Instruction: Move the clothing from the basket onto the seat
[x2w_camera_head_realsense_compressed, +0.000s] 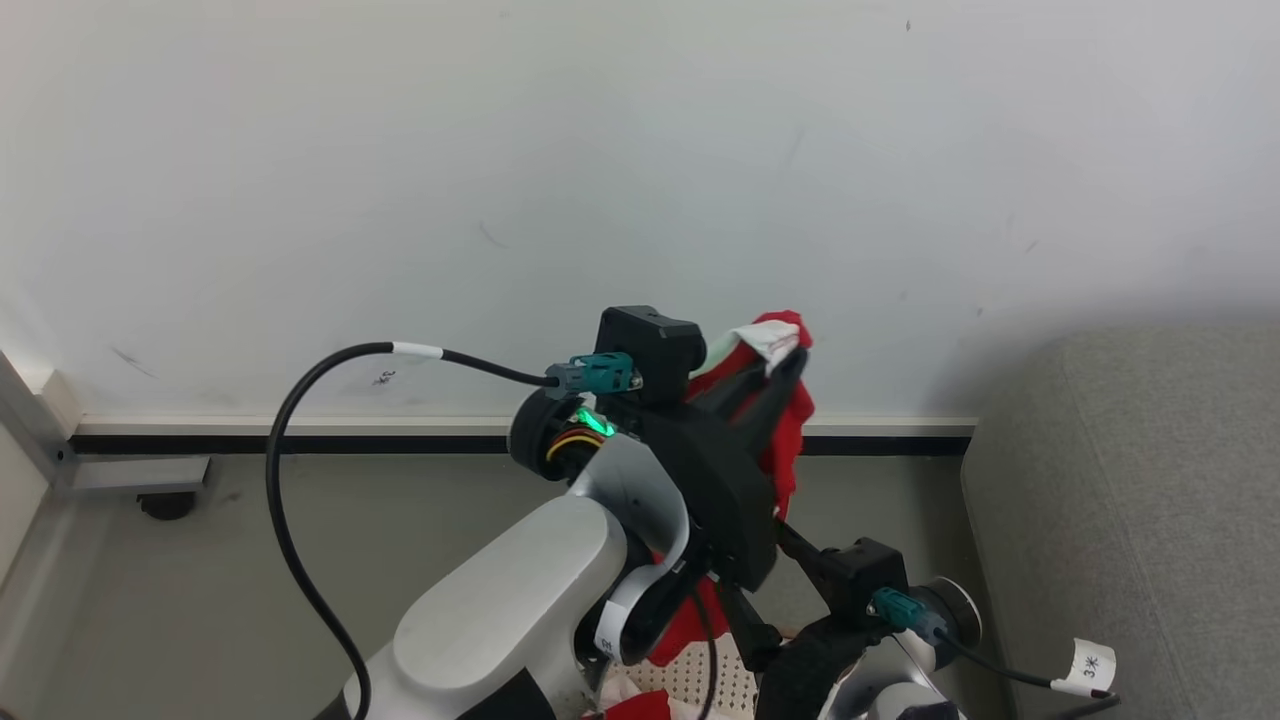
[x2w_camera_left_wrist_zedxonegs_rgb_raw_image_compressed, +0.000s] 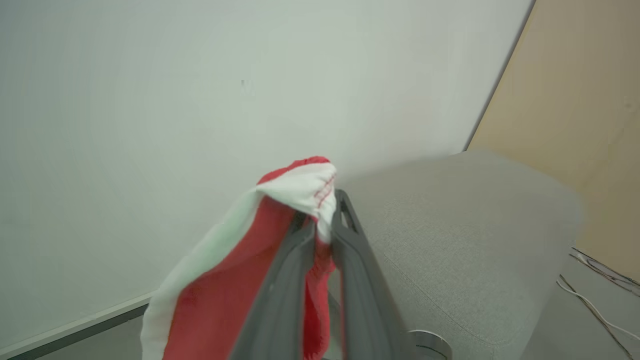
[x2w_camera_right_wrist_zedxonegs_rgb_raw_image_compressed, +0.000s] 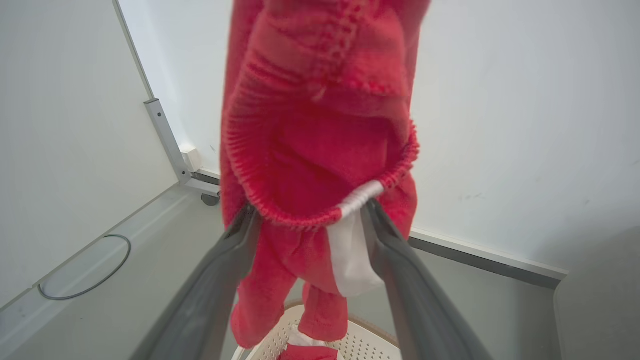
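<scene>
A red garment (x2w_camera_head_realsense_compressed: 790, 420) with a white panel hangs from my left gripper (x2w_camera_head_realsense_compressed: 790, 362), raised high before the wall. The left wrist view has that gripper (x2w_camera_left_wrist_zedxonegs_rgb_raw_image_compressed: 322, 220) shut on the garment's (x2w_camera_left_wrist_zedxonegs_rgb_raw_image_compressed: 225, 295) red and white fold. Lower down, the garment (x2w_camera_right_wrist_zedxonegs_rgb_raw_image_compressed: 320, 150) drops between the spread fingers of my open right gripper (x2w_camera_right_wrist_zedxonegs_rgb_raw_image_compressed: 307, 215), its elastic hem across their tips. Its legs reach the cream perforated basket (x2w_camera_right_wrist_zedxonegs_rgb_raw_image_compressed: 355, 345), where more red clothing (x2w_camera_right_wrist_zedxonegs_rgb_raw_image_compressed: 307, 352) lies. Part of the basket (x2w_camera_head_realsense_compressed: 700, 680) peeks out under my arms. The grey sofa (x2w_camera_head_realsense_compressed: 1130, 520) stands to the right, its rounded arm (x2w_camera_left_wrist_zedxonegs_rgb_raw_image_compressed: 460, 235) just beyond the left fingers.
A white wall with a dark skirting (x2w_camera_head_realsense_compressed: 300, 440) runs behind. A metal frame on a caster (x2w_camera_head_realsense_compressed: 165, 500) stands at the left. A thin cable loop (x2w_camera_right_wrist_zedxonegs_rgb_raw_image_compressed: 85, 285) lies on the grey floor, and wires (x2w_camera_left_wrist_zedxonegs_rgb_raw_image_compressed: 600, 300) trail by the sofa. My left arm's black cable (x2w_camera_head_realsense_compressed: 290, 500) arcs leftward.
</scene>
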